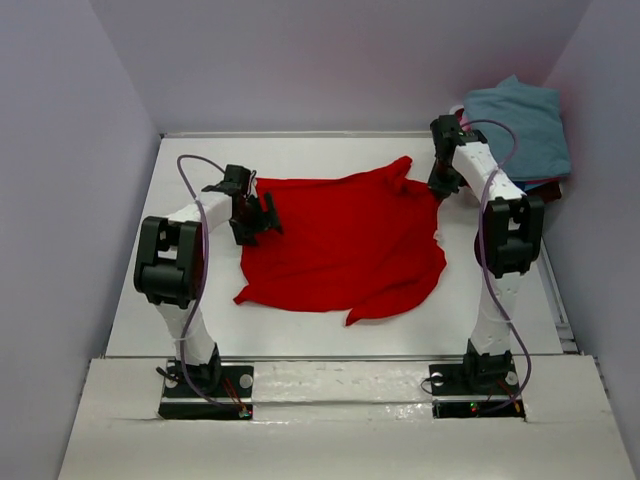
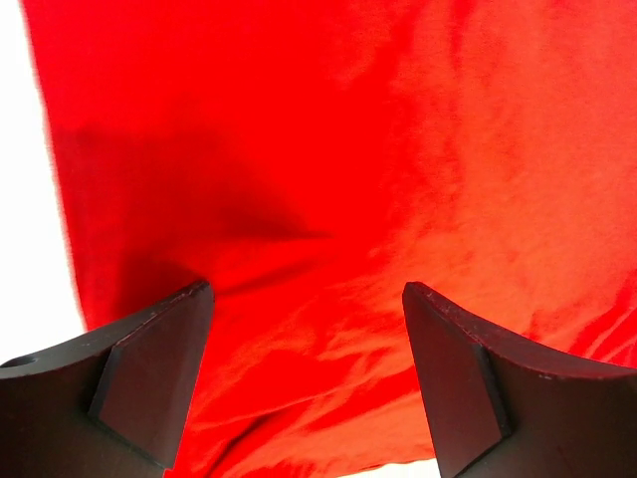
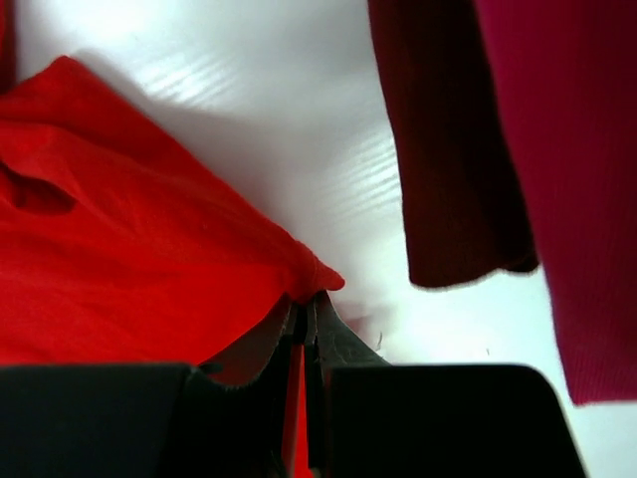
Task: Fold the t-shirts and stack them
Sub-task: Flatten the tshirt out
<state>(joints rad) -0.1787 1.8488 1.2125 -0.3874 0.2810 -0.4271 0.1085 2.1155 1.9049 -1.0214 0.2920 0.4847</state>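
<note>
Reaching forward, right jaws pinch red t-shirt (image 1: 340,250) edge; left jaws wide above it.

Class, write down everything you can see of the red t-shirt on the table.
The red t-shirt is bright, plain, soft-looking cloth, lying spread out and rumpled, not yet folded, on the middle of the white table. Its edges are uneven, with a peak at the far side. The right gripper is shut on its far right corner, pinching the cloth. The left gripper is open over its left edge; whether it touches cannot be told.
</note>
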